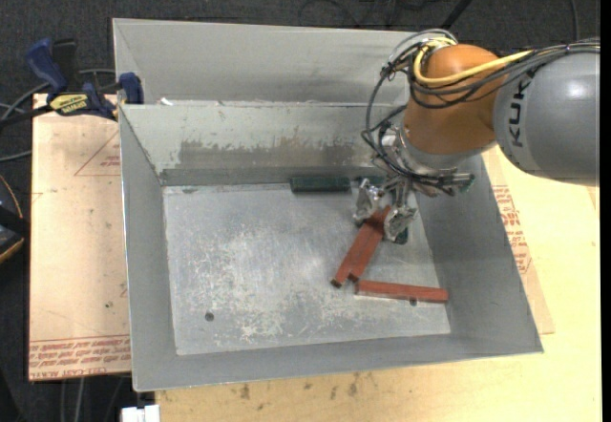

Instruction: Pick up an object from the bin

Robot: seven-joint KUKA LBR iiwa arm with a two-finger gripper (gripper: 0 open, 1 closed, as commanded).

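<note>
Three long things are all I count in the bin point(286, 353), plus a dark green piece under the gripper's right finger and one dark speck point(208, 317) far off to the end effector's left on the bare floor.

Nearest to me, just below the end effector and a little to its right, a flat red-brown bar point(401, 293) lies level on the floor. Its left end is close to the foot of the second piece, though I cannot tell whether they touch.

That second piece, the slanting red-brown bar point(358, 258), is the one in hand. It runs up from the floor, below and left of the end effector point(386, 220), straight into it. The jaws are closed down narrow on its upper end, with the bar between them.

I judge it to be stiff and light, wood or plastic, and not fragile. Its faces look smooth. Held at the tip, it may swing or pivot on a lift, so a hold nearer the middle would be steadier.

Beyond, to the end effector's left, a dark bar point(320, 184) lies along the foot of the back wall, its right end close beside the gripper's left finger. The back wall is close behind the end effector. Of everything here, I judge only the flat bar might catch the dragging lower end.
</note>
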